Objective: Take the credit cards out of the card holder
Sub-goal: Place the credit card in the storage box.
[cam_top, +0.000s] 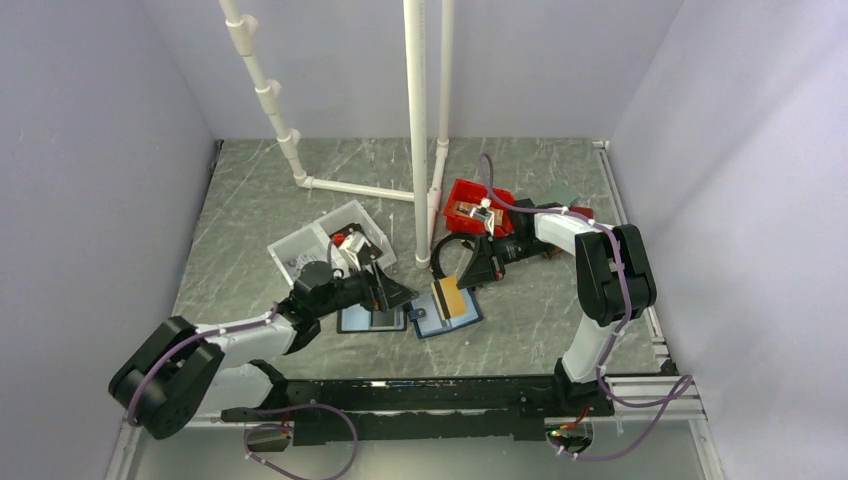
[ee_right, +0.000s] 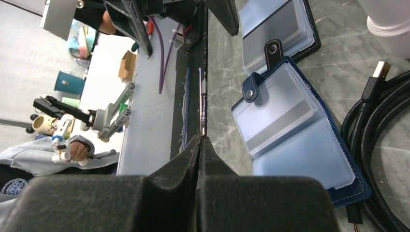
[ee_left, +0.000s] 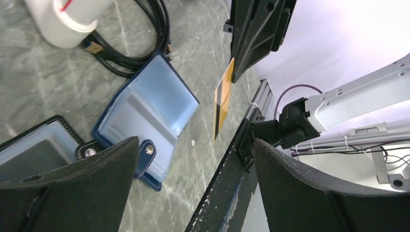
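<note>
right claw (ee_right: pixel 199 141): closed, pinching the card (ee_right: pixel 203 104) by one short edge; card hangs edge-on, off the table (cam_top: pixel 560 300)
left claw (ee_left: pixel 193 145): wide apart, nothing between the fingers, well above the table near the holder's tab side
card: out of the holder (ee_right: pixel 295 130), in the air right above it; touching nothing else
holder: flat on the table, spread open, sleeves up, next to the folio (ee_right: pixel 278 29)
step: first card looks pulled free; judged next is passing it to the left claw
how to do well: lower until the free edge meets the table, tilt flat, then release; drop it on bare table, not on the sleeves or the cable (ee_right: pixel 382 121)
left claw use: judged best taking the card from the right claw
more cards: grey band in one sleeve may be another card, cannot tell
card look: thin, stiff, gold-orange, black stripe, smooth; slips easily in a pinch
holder look: navy stitched cover, glossy light-blue clear sleeves, snap tab; floppy
table: grey marbled, hard, smooth
risk: thin card lying flat is hard to pick up again
</note>
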`<state>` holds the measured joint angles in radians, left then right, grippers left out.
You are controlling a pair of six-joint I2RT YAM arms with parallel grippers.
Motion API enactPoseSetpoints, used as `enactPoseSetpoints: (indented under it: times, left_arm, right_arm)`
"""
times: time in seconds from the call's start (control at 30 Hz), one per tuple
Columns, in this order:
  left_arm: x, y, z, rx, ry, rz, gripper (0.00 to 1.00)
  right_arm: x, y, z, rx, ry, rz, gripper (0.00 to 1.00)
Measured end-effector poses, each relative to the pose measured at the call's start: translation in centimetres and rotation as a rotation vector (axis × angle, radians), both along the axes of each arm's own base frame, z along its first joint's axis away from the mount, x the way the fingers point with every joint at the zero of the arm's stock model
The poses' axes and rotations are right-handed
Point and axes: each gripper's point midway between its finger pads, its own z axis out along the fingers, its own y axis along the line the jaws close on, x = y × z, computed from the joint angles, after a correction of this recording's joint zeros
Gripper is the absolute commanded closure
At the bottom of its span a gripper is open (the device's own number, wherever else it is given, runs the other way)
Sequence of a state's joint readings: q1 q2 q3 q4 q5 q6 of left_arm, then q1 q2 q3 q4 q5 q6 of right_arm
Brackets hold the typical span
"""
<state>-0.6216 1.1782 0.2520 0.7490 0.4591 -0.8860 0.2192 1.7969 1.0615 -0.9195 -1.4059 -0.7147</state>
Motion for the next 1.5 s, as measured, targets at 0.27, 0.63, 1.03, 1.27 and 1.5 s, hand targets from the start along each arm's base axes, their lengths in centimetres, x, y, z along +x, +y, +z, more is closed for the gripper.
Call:
enactPoseSetpoints:
  times: [0.27, 0.63, 1.03, 1.27, 1.5]
  left_arm:
    - [-0.5, -3.2, 0.3, -0.014, -0.014, -0.082, 0.14]
    - [0.5, -7.1, -0.3, -0.041, 0.011, -0.178, 0.81]
    - [-0.4, -7.7, -0.4, -0.047, -0.004, -0.263, 1.00]
    - [-2.6, -5.7, 2.6, 0.128, -0.265, -0.259, 1.00]
    - [-4.6, -3.4, 3.9, 0.324, -0.517, -0.290, 1.00]
  right_arm:
    - [-0.1, 0.1, 0.3, 0.016, 0.005, 0.000, 1.00]
    - [-0.1, 0.1, 0.3, 0.018, -0.001, 0.002, 1.00]
    - [0.0, -0.2, 0.8, 0.009, -0.051, 0.017, 0.45]
    - [-0.2, -0.8, 3.3, -0.032, -0.250, 0.050, 0.30]
    - [-0.4, -2.2, 7.2, -0.137, -0.572, -0.035, 0.21]
